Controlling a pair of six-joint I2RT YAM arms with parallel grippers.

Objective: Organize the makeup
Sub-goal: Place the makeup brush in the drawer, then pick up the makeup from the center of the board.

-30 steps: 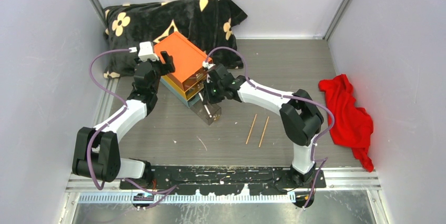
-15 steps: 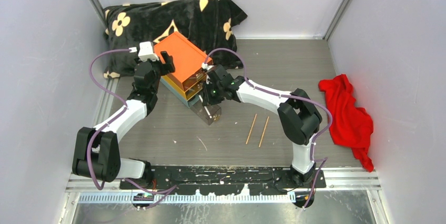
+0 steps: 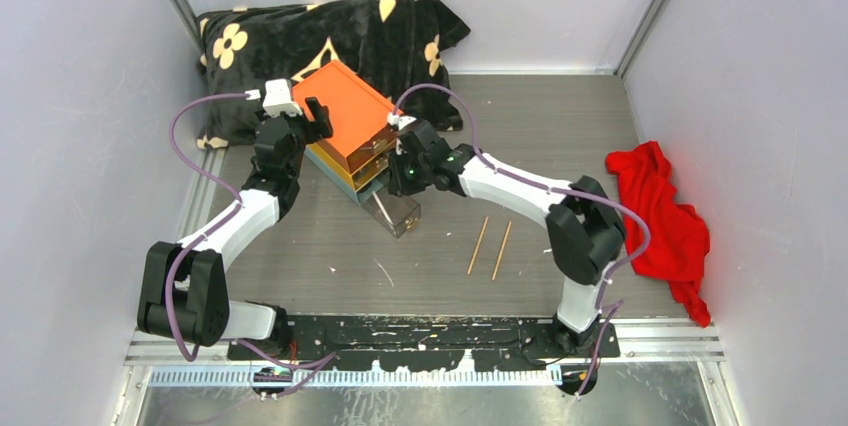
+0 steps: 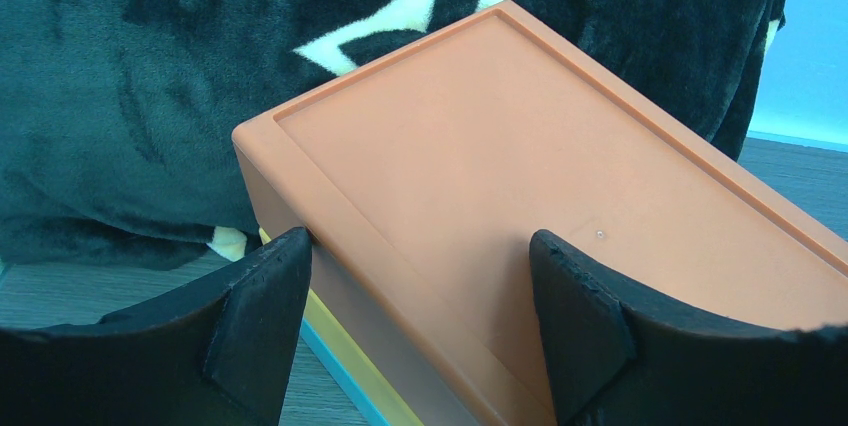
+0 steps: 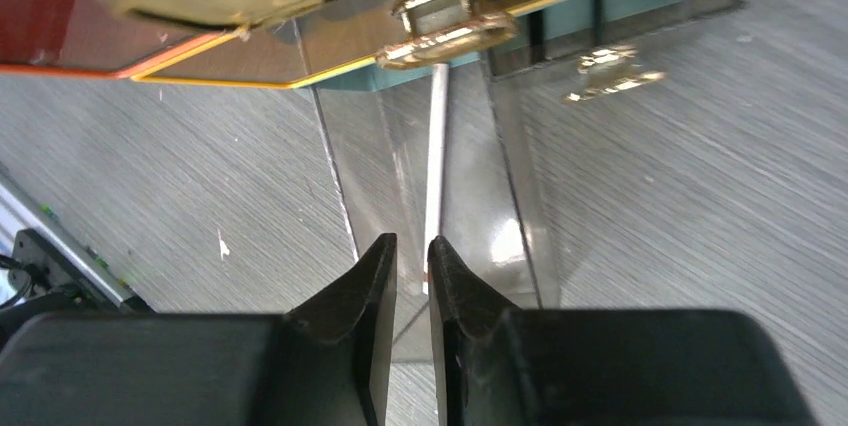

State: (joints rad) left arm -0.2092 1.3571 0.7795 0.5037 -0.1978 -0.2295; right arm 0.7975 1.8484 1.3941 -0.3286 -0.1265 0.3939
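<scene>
Brushes are going into the organizer. At left, the left gripper (image 4: 420, 246) hovers open over a corner of the orange-topped drawer box (image 3: 345, 111), its fingers (image 4: 262, 311) set wide on either side of the corner, the box standing in front of the black floral cushion (image 3: 330, 31). At center, the box's clear lowest drawer (image 3: 398, 214) stands pulled out, with a thin pale brush (image 5: 434, 166) lying lengthwise inside. The right gripper (image 5: 410, 246) hovers over the drawer's near end, its fingers parted by a narrow slit and apparently clasping nothing, the brush's end just at their tips. Farther right, a tan brush (image 3: 479, 244) and a second tan brush (image 3: 502, 249) lie side by side on the table, near a red cloth (image 3: 660, 216). The next move looks to call for the right arm to lift clear, widen and reach for that pair.
</scene>
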